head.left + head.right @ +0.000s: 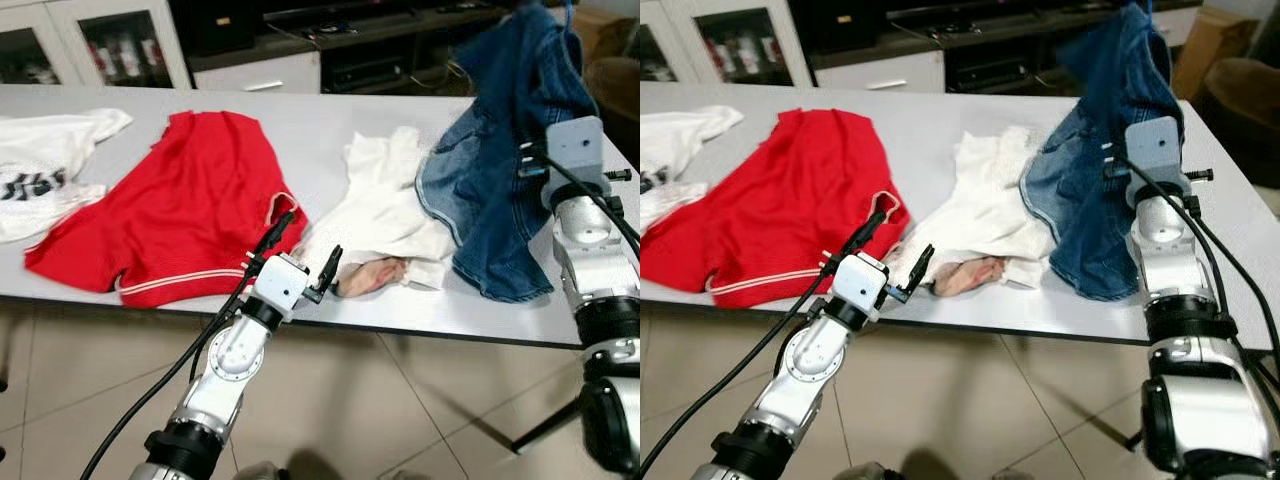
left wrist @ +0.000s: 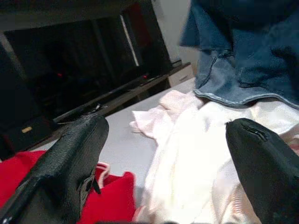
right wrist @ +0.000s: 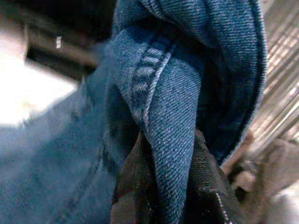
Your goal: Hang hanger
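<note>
Right gripper (image 3: 168, 186), upper right of frame, fingers pinched tight on a fold of the blue denim garment (image 1: 510, 150), lifting it off the grey table (image 1: 330, 120). Left gripper (image 1: 300, 255), lower centre at the table's front edge, fingers spread wide, empty, between red garment (image 1: 170, 200) and white garment (image 1: 385, 200). Can't make out any hanger.

Left tool (image 1: 303, 262) spread wide; right tool (image 3: 175, 186) clamped.

I see coarse blue denim (image 3: 173, 140) with raised stitching pinched in my right end effector (image 3: 168, 196). The red garment (image 1: 190, 200) looks soft knit cloth, the white one (image 1: 385, 205) thin cotton. The bench (image 1: 330, 120) is smooth matt grey; the left end effector (image 2: 163, 163) fingers (image 2: 70, 163) are matt black.
</note>
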{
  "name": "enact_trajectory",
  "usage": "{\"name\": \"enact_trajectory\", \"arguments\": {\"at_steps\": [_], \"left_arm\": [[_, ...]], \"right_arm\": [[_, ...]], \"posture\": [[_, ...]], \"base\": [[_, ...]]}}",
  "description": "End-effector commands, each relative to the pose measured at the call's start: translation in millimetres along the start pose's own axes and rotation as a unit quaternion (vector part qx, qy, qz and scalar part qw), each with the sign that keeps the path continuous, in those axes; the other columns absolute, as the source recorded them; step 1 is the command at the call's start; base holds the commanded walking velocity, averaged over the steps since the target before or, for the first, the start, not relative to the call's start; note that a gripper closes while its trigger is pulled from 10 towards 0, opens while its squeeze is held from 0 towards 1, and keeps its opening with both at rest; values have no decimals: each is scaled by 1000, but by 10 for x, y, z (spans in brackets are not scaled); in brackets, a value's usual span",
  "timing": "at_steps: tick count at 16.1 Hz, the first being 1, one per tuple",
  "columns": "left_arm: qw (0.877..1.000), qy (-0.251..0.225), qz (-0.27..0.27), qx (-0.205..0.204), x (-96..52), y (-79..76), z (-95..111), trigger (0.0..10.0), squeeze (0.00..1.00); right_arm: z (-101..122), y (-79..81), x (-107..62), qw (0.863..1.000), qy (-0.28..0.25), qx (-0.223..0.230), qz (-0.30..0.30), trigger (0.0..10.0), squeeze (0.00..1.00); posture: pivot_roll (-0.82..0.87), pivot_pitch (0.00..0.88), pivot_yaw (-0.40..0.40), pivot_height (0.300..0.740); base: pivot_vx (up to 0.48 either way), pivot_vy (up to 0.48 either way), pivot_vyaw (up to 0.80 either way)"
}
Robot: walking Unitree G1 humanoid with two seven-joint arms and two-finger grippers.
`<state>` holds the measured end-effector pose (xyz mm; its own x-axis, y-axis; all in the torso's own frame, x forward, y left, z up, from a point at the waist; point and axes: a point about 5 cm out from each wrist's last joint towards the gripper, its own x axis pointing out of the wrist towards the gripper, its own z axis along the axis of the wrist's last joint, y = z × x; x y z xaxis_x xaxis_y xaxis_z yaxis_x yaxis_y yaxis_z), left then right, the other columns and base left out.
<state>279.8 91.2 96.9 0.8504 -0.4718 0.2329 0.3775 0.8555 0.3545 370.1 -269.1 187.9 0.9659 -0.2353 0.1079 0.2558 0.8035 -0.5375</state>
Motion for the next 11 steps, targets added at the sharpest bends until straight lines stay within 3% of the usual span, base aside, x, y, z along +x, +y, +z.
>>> {"name": "enact_trajectory", "arguments": {"at_steps": [1,2,4,5,6,10,11], "left_arm": [[1000,6,-9,2,-9,-10,-4,10000,0],[1000,5,-12,3,-10,-16,-3,10000,0],[1000,5,-13,5,-10,-14,-2,10000,0],[1000,5,-13,5,-11,-14,-3,10000,0],[1000,6,-16,5,-13,-21,-3,10000,0],[1000,7,-19,4,-12,-25,-5,10000,0],[1000,8,-21,4,-14,-28,-7,10000,0]], "right_arm": [[19,27,36,999,8,-42,19,10000,0],[-36,46,27,996,14,-82,32,10000,0],[-8,-80,49,989,-5,-149,-4,10000,0],[10,-150,64,988,-8,-149,-24,10000,0],[68,-362,98,987,-14,-148,-69,10000,0],[86,-612,124,982,-7,-159,-106,10000,0],[64,-754,121,978,2,-167,-126,10000,0]], "posture": [[-41,0,42,740],[-41,0,41,740],[-41,0,41,740],[-41,0,41,740],[-38,0,44,740],[-40,0,47,740],[-41,0,47,740]], "base": [[0,0,0],[0,0,0],[0,0,0],[0,0,0],[0,0,0],[0,0,0],[0,0,0]]}}
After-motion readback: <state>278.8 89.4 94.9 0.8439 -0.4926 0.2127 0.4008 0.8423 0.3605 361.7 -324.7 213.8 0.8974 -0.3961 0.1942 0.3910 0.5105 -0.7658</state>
